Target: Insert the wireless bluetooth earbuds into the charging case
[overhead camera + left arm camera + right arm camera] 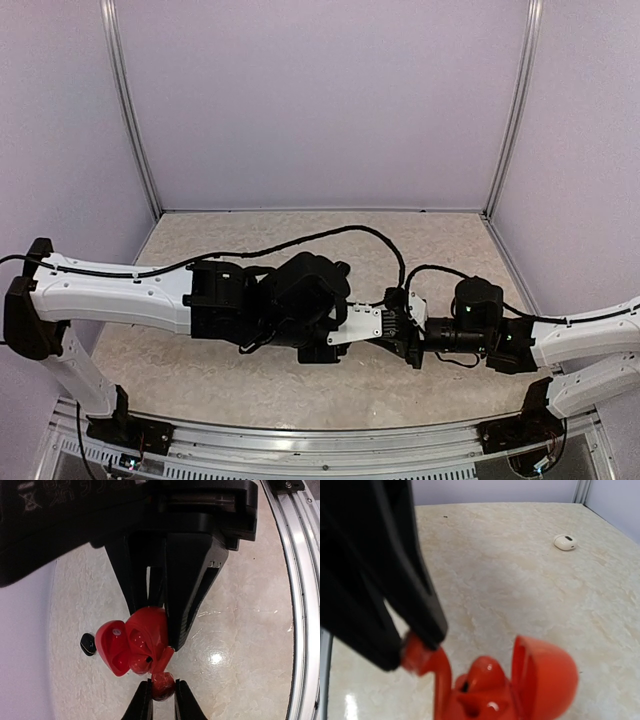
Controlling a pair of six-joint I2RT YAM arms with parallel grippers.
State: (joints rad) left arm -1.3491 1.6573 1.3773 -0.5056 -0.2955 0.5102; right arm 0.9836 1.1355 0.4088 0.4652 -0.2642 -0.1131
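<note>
A red charging case (120, 647) stands with its lid open, clamped between the fingers of my right gripper (155, 630), which reaches in from the top of the left wrist view. My left gripper (162, 687) is shut on the head of a red earbud (163, 682). The earbud's stem touches the case's edge. In the right wrist view the case (540, 680) fills the bottom edge, and the earbud (420, 657) arcs down into its body from the left gripper's black fingers (427, 625). My right gripper's own fingers do not show there. In the top view both arms meet over the front of the table (300, 235) and hide the case.
A small black pebble-shaped item (88, 644) lies on the table just beyond the open lid. A small white one (565, 542) lies towards the back left corner. A metal rail (300, 580) runs along the table's near edge. Lilac walls close in the other sides.
</note>
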